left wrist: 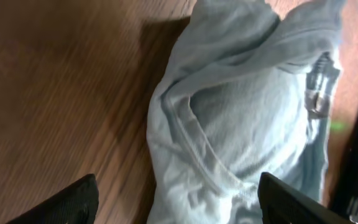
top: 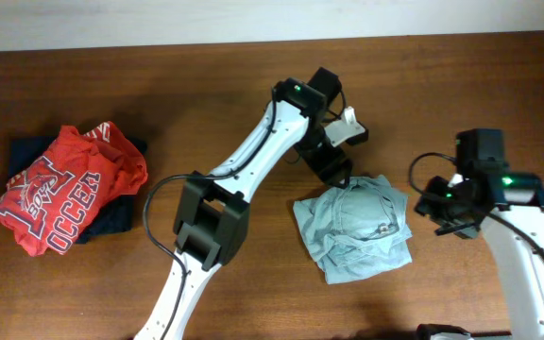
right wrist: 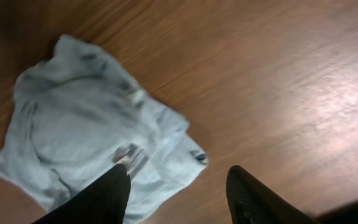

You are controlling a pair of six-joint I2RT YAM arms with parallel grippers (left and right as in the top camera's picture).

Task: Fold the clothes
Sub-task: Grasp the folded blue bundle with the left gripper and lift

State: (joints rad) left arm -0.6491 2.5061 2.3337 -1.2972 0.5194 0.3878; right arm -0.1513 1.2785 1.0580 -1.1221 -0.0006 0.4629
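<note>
a crumpled pale grey-teal t-shirt (top: 352, 227) is seen right of centre. the left gripper (left wrist: 176, 205) is held spread wide above it, the right gripper (right wrist: 179, 186) parted at its edge, both empty. a red shirt (top: 59, 194) is piled on a navy garment (top: 111, 222), far left.

Overhead, we see the table (top: 111, 85) lit evenly and fairly brightly, with soft shadows beside the left arm (top: 253, 151) and a washed-out pale strip along the top edge. Both wrist views look blurred to us: wood grain smears, the grey-teal T-shirt (left wrist: 241, 112) is soft, and glare whitens the wood on the right of the right wrist view.
</note>
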